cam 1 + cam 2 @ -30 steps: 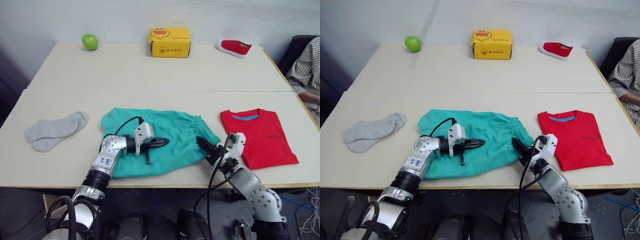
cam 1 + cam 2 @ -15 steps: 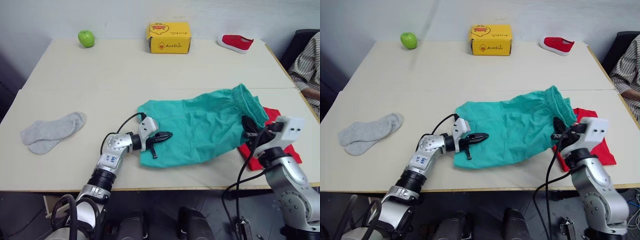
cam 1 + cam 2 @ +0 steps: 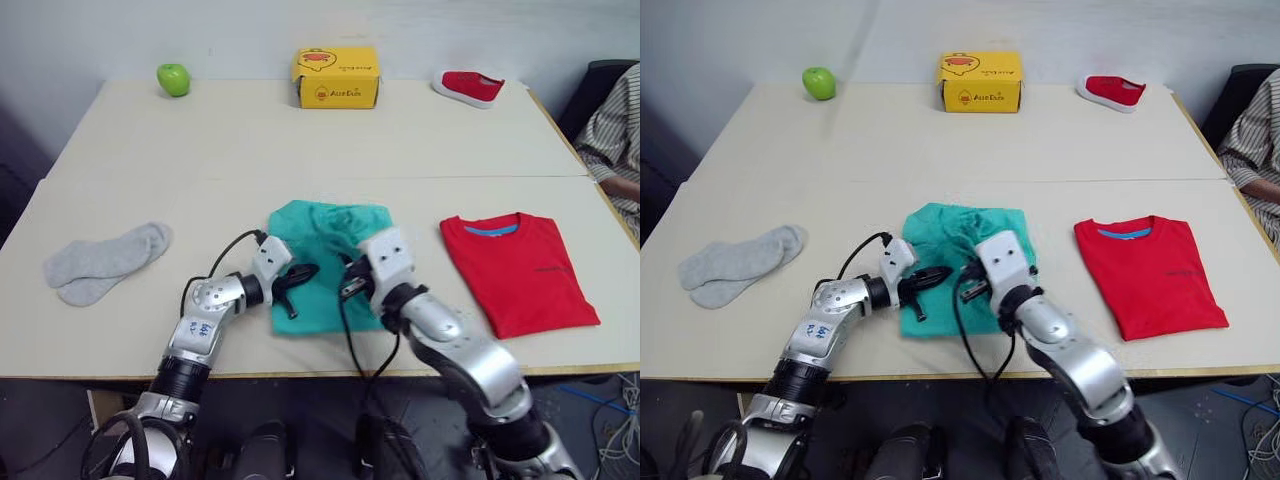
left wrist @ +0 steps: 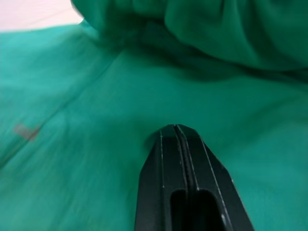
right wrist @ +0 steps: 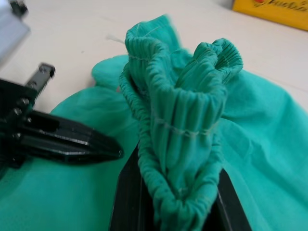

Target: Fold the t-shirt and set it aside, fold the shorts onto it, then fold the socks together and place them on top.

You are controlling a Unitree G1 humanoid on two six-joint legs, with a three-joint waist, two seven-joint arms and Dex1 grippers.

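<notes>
Both hands work the shorts (image 3: pixel 322 262) mid-counter (image 3: pixel 300 150): the left hand (image 3: pixel 297 279), closed and empty, pins the fabric while the right hand (image 5: pixel 179 211) grips the bunched waistband, seemingly making the fold.

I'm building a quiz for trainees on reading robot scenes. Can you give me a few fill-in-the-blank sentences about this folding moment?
1. The right gripper is shut on the gathered ____ of the shorts.
2. The left gripper is shut, its tip resting on the ____.
3. The t-shirt lies folded to the robot's ____ of the shorts.
4. The socks are ____ in colour.

Missing words: waistband; shorts; right; grey
</notes>
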